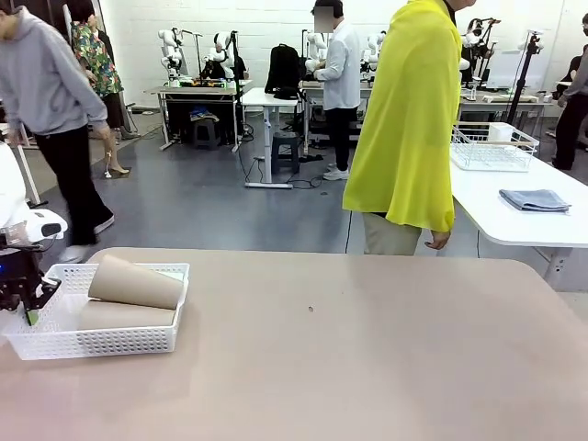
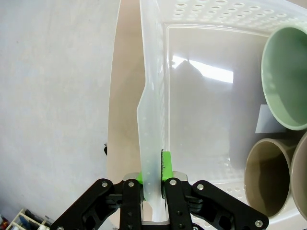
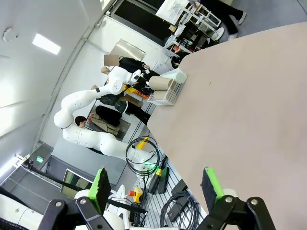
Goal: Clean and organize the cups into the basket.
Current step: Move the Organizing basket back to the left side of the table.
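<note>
The white lattice basket (image 1: 110, 342) stands at the table's left end. Two tan cups (image 1: 136, 281) lie on their sides in it, one stacked on the other, with a strip of the mint green cup (image 1: 171, 273) behind them. My left gripper (image 1: 32, 308) is shut on the basket's left wall. In the left wrist view the gripper (image 2: 152, 171) pinches that thin wall (image 2: 151, 96), and the mint cup's mouth (image 2: 288, 81) and a tan cup's mouth (image 2: 266, 175) face me. My right gripper (image 3: 156, 188) hangs open above the table, far from the basket (image 3: 168, 93).
A person in a yellow top (image 1: 404, 119) stands at the table's far edge, one hand hanging down. Behind, a white side table (image 1: 514, 207) carries a wire basket (image 1: 491, 147) and a folded grey cloth (image 1: 535, 199). The tan tabletop (image 1: 367, 349) stretches right of the basket.
</note>
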Motion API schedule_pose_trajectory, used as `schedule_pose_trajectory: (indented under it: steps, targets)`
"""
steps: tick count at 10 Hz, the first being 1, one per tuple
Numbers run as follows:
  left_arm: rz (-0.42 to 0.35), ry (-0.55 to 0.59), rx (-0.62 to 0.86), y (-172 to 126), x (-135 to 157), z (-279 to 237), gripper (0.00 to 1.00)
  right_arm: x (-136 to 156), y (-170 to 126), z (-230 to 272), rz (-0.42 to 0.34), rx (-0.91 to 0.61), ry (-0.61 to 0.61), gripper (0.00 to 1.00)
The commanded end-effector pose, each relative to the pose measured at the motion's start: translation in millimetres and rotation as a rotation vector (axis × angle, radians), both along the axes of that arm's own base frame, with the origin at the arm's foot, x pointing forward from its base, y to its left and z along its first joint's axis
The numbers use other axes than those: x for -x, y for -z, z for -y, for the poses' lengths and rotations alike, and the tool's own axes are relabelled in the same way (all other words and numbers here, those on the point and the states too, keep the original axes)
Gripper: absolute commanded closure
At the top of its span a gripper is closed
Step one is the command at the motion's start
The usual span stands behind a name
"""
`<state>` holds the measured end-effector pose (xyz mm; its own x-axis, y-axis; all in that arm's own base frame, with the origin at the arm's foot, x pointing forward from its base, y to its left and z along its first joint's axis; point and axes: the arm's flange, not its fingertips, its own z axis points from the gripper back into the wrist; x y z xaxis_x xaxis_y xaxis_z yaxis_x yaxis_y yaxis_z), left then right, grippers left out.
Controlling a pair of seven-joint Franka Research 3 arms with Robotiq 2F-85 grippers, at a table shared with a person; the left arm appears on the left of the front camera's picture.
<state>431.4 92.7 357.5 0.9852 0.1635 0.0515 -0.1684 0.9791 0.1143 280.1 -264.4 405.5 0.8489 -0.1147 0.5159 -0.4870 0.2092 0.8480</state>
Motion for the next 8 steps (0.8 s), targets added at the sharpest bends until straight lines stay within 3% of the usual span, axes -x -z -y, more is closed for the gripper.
schedule_pose_trajectory:
  steps: [1, 5, 6, 7, 8]
  targets:
    - [0.010, 0.028, 0.017, 6.0, -19.4, 1.4, 0.94, 2.5, 0.3, -3.4, -0.009, 0.012, 0.006, 0.00]
    - [0.012, 0.045, 0.027, 6.4, -35.2, 8.8, 0.94, 2.5, 0.3, -3.4, -0.009, 0.012, 0.006, 0.00]
    - [0.011, 0.053, 0.029, 7.6, -36.0, 9.8, 0.35, 2.5, 0.3, -3.4, -0.009, 0.012, 0.006, 0.00]
    - [0.009, 0.051, 0.026, 8.4, -36.5, 7.6, 0.35, 2.5, 0.3, -3.4, -0.009, 0.012, 0.006, 0.00]
    - [0.011, 0.046, 0.025, 8.5, -37.2, 7.7, 0.00, 2.5, 0.3, -3.4, -0.009, 0.012, 0.006, 0.00]
